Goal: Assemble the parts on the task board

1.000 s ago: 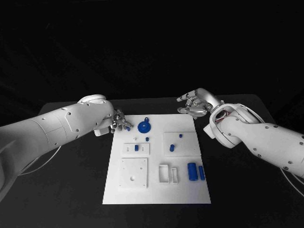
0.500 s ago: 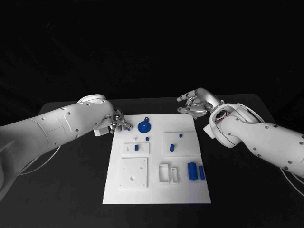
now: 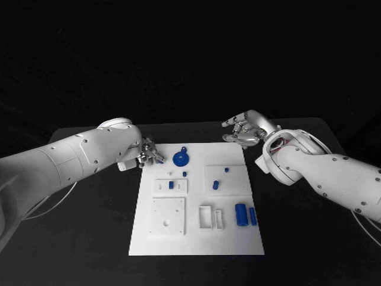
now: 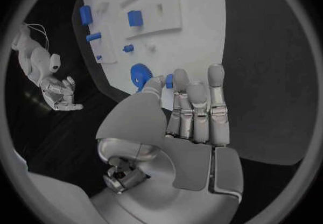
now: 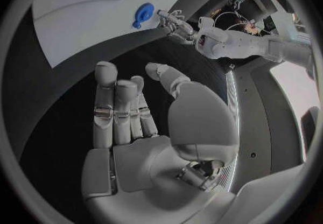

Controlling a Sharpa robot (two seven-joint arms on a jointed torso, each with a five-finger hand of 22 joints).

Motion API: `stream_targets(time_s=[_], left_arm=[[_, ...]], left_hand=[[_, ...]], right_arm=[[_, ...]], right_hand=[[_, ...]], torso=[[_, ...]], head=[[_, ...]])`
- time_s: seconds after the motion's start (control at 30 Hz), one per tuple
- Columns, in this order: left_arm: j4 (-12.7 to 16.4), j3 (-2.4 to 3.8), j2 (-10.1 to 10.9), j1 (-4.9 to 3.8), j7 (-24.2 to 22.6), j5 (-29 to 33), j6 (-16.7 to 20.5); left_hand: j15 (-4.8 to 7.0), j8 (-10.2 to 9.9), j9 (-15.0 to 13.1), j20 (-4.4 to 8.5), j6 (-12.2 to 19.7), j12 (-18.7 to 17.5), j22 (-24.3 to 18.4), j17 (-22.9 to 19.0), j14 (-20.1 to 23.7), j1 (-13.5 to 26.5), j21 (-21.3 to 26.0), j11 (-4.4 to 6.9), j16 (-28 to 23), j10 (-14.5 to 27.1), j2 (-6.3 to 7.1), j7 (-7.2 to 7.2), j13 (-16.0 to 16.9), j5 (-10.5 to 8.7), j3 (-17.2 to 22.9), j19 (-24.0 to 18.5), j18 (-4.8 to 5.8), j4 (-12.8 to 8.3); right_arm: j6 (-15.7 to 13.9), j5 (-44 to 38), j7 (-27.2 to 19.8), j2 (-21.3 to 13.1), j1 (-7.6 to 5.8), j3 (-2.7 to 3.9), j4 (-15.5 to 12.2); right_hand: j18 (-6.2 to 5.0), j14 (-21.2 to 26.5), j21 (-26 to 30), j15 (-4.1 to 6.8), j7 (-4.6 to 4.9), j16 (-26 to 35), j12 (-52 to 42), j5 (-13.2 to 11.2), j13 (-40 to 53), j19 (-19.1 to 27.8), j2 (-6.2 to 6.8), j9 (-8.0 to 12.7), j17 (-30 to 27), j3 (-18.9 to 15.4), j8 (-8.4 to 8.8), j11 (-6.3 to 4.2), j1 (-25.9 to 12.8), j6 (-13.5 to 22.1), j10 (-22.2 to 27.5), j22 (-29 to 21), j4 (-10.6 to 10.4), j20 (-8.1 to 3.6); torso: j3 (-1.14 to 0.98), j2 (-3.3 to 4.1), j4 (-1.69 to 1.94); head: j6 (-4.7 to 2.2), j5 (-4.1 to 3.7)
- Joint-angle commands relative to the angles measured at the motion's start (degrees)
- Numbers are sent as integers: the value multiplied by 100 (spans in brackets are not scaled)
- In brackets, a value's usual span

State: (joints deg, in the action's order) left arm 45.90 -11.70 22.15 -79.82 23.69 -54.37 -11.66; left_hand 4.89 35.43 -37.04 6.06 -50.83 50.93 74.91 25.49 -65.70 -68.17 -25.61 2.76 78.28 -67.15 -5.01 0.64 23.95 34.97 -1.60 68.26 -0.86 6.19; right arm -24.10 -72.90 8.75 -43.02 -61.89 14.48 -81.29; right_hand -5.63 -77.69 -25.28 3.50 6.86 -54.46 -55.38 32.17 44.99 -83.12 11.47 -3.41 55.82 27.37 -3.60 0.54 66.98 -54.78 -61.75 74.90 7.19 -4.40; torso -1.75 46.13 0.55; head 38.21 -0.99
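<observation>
Blue disc (image 3: 181,159) beside left robot hand (image 3: 149,152).

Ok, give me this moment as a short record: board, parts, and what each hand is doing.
board: white task board in the middle of the black table
round part: blue disc-shaped part near the board's far edge
long parts: two blue cylinders on the board's near right
left hand: pinches a small blue part at the board's far left corner
right hand: open, holds nothing, beyond the board's far right corner
</observation>
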Motion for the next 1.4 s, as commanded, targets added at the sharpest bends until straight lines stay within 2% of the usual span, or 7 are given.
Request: stream_targets(time_s=[0.03,0.67,0.7,0.73,1.0,1.17,1.4], left_arm=[[-13,2,1,-1,15,462,-117],[238,22,318,-5,19,1236,257],[283,24,349,-6,18,1244,291],[331,25,381,-6,16,1250,326],[785,33,637,-10,11,1237,621],[1147,33,817,-12,54,1049,779],[1693,29,1103,-11,164,689,994]], left_hand=[[13,16,-29,1,28,-39,124,4,42,-120,-26,2,10,13,-117,-14,-13,-41,155,-64,-26,-104],[29,-191,4,17,-232,-184,124,65,-54,-105,-102,6,-49,-152,-294,1,-46,-152,848,-58,-50,-759],[49,-237,26,36,-229,-204,125,74,-59,-205,-109,18,-46,-161,-350,0,-51,-1088,1112,-62,-45,-849],[-38,-386,120,-26,-448,-204,119,117,-94,434,-161,-37,-31,-225,187,92,-30,-1714,2848,-43,-35,-949],[77,-325,-75,61,-590,-242,122,181,-196,441,-228,54,-18,-401,136,-55,-16,-1628,2717,-16,-56,-1076],[116,-49,-775,101,-504,-258,125,289,-247,774,-288,93,-20,-465,173,-113,40,-1773,3203,5,-35,-1197],[144,-100,-1473,132,-523,-213,121,380,-310,983,-393,126,-29,-504,248,-149,120,-1781,3567,11,-32,-1149]], right_arm=[[62,-43,-25,4,2,6,-1],[131,-43,9,-13,3,6,29],[132,-43,10,-15,3,6,30],[132,-43,11,-17,3,6,32],[135,-43,13,-36,3,6,39],[135,-43,11,-42,3,6,41],[132,-41,9,-58,4,6,40]], right_hand=[[-51,14,-11,-4,17,-9,-5,26,7,31,0,-5,5,20,16,-12,-29,-9,39,267,-21,-13],[-51,14,-8,-4,15,-12,-6,26,8,34,-2,-7,8,23,14,-12,-33,-39,43,266,-23,-13],[-51,14,-8,-4,15,-12,-6,26,8,34,-2,-7,8,23,14,-12,-33,-39,43,266,-23,-13],[-51,14,-8,-4,15,-12,-6,26,8,34,-2,-7,8,23,14,-12,-33,-39,43,266,-23,-13],[-51,14,-8,-4,15,-12,-6,26,8,34,-2,-7,8,23,14,-12,-33,-39,43,266,-23,-13],[-50,19,-13,-5,16,-1,-6,41,8,37,3,-7,-2,20,15,-12,-34,-35,47,267,-19,-13],[-50,18,-13,-4,15,-3,-6,53,8,37,4,-7,-1,23,15,-13,-36,-38,47,267,-18,-13]], torso=[[-1,0,5],[-3,-15,20],[-2,-11,17],[0,-11,16],[4,-16,21],[3,-17,17],[1,-8,9]], head=[[10,-5],[-2,-24],[-5,-22],[-4,-13],[-5,3],[-11,34],[-11,49]])
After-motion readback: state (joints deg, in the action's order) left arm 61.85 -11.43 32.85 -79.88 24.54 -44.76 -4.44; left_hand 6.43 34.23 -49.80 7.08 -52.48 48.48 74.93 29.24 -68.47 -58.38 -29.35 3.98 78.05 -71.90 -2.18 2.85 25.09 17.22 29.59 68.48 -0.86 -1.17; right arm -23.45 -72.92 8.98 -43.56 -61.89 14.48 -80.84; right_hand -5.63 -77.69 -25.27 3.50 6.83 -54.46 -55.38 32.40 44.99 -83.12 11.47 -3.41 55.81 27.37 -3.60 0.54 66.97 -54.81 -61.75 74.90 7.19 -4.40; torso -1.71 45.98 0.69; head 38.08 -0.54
